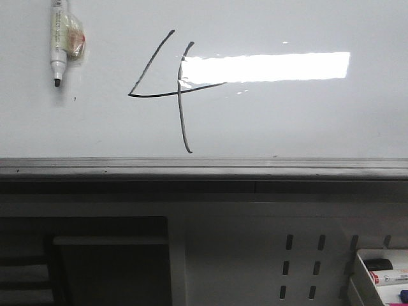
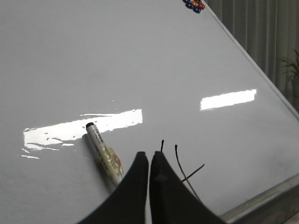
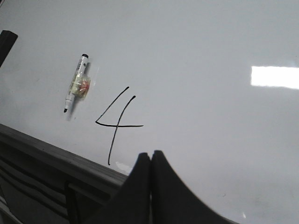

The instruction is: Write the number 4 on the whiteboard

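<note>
One black number 4 (image 1: 172, 92) sits on the whiteboard (image 1: 306, 121); one marker (image 1: 58, 41) clings left of it, label unreadable. Both my grippers, left (image 2: 149, 158) and right (image 3: 151, 156), are pinched closed, empty.

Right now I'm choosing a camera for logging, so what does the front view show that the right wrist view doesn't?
Only the front view shows the grey perforated panel and a tray of markers beneath the rail. Only the right wrist view shows the right gripper, its jaws closed on nothing. Both show the number 4, the whiteboard, the marker stuck to it, and the grey rail.
</note>
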